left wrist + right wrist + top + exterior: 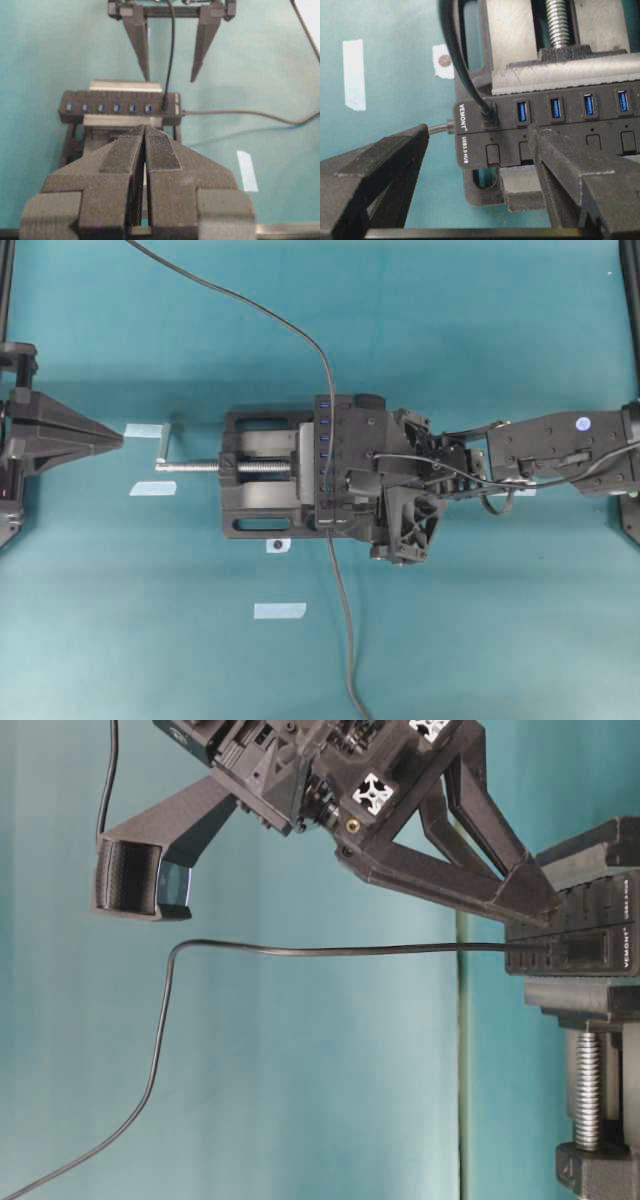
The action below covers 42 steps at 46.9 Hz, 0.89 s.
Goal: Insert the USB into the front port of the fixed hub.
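Overhead: right gripper (335, 492) spread wide over the fixed hub (325, 462) clamped in the vise (262, 475); left gripper (110, 438) pinched together, well off.

Right wrist: the USB (489, 116) sits plugged in the hub's end port, nothing gripping it.

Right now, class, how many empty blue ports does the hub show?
6 blue ports, side by side along the hub, all left of the plugged-in USB in the left wrist view; none looks hidden.
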Available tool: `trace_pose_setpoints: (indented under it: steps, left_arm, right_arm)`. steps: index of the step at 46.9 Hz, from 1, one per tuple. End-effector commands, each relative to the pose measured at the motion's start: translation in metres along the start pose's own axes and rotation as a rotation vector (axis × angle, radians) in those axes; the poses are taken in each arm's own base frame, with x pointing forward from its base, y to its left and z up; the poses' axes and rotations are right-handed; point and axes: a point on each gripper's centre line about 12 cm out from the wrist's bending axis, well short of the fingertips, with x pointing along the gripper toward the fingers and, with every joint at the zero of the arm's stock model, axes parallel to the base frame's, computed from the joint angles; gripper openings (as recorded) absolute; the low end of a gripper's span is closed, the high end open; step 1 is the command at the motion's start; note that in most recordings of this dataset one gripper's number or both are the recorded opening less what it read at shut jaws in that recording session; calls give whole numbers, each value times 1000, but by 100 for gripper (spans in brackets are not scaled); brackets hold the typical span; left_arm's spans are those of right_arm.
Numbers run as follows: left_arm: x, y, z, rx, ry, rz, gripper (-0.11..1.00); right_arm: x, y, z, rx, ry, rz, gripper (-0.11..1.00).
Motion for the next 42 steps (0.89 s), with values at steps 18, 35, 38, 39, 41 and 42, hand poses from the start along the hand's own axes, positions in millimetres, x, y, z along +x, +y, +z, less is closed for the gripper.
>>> trace_pose_setpoints:
  steps: [18,35,38,39,41,42]
  left_arm:
    - [0,0,9,-4,-25,1,0]
    - [1,0,6,-2,-17,0,0]
    - [1,0,6,0,-14,-2,0]
    - [1,0,6,0,-14,-2,0]
    - [1,-1,5,1,-12,-3,0]
    - [1,-1,5,1,-12,-3,0]
  right_arm:
    - [-11,3,10,4,-42,11,82]
    - [-10,2,7,4,-34,9,82]
    - [-10,2,6,5,-33,9,82]
    - [-9,2,5,4,-33,9,82]
    - [-9,3,4,3,-29,9,82]
    - [-9,2,4,4,-31,8,82]
